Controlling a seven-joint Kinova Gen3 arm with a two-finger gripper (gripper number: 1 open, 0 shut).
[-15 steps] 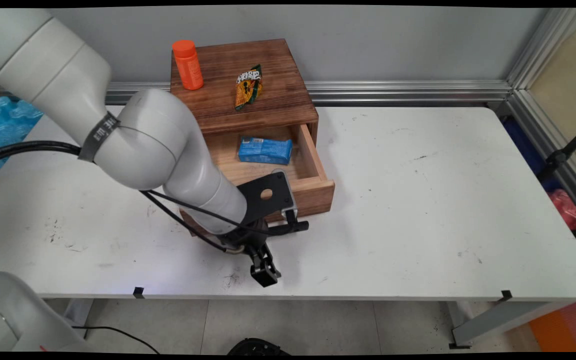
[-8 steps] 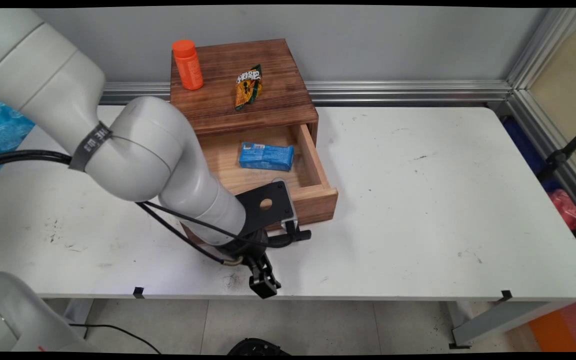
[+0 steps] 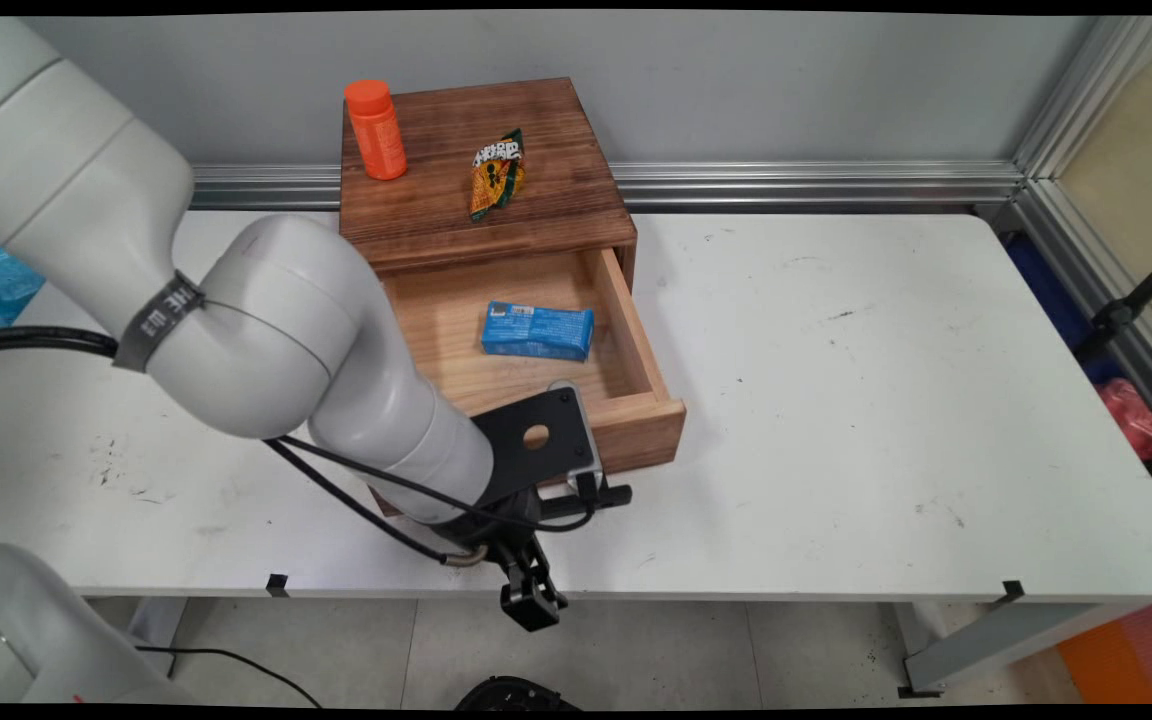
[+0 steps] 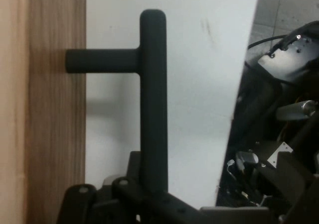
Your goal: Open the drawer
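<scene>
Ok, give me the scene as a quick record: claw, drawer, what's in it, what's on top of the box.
claw: pointing down at the table's near edge, closed on the drawer handle
drawer: pulled well out of the wooden box, towards the near edge
in drawer: one blue packet, lying flat
on box top: orange bottle upright at the back left corner; green and yellow snack packet lying near the middle, apart from the bottle
table: white, the box at its far side against the wall
</scene>
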